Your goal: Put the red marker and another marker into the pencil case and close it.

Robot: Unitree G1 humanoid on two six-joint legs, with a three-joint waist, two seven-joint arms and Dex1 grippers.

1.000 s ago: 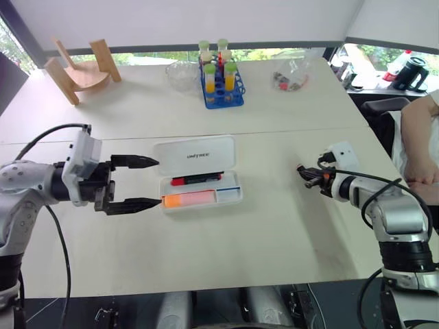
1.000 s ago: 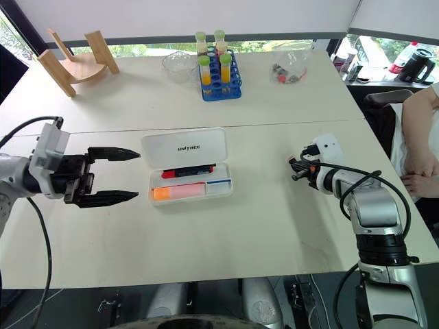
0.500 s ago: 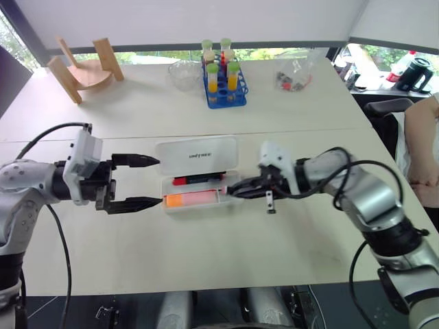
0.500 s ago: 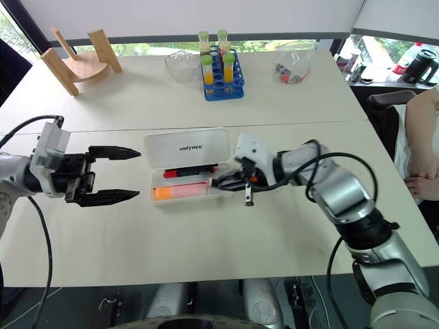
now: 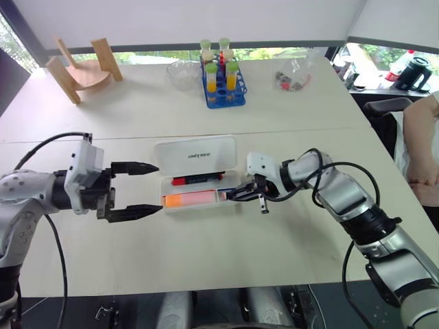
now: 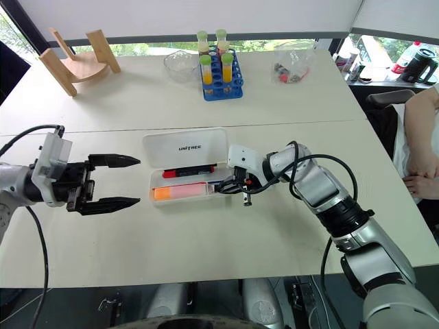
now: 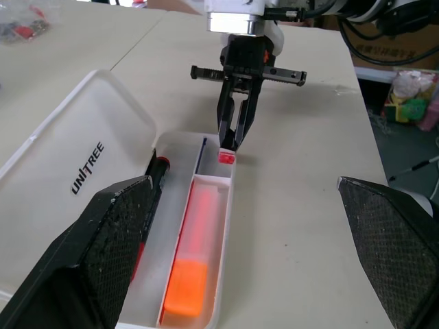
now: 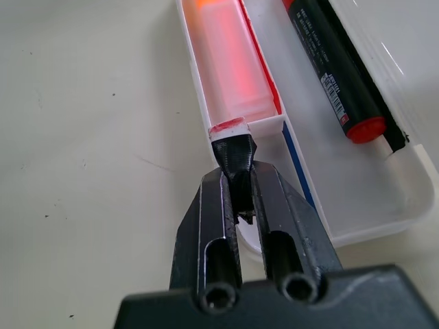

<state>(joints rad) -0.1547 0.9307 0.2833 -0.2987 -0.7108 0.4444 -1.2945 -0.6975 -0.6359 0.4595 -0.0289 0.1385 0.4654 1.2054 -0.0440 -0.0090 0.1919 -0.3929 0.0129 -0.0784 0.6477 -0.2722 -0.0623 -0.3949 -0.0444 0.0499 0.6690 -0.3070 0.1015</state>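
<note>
While the case (image 5: 199,179) lies open mid-frame, both markers already sit in its tray.
You'd treat it as light, stiff, slick plastic — take the lid's far edge. Its long axis runs left-right, as do the red marker (image 5: 194,180) and pink marker (image 5: 194,199). Left gripper (image 5: 142,187) gapes empty; right gripper (image 8: 236,168), fingers together, touches the tray's right end.

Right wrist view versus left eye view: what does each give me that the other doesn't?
Right wrist only: the shut right gripper tips holding a small black piece with a red-and-white end at the pencil case wall. Left eye only: the open left gripper beside the case, its lid open flat, and the test tube rack behind. Both: the red marker in the case.
</note>
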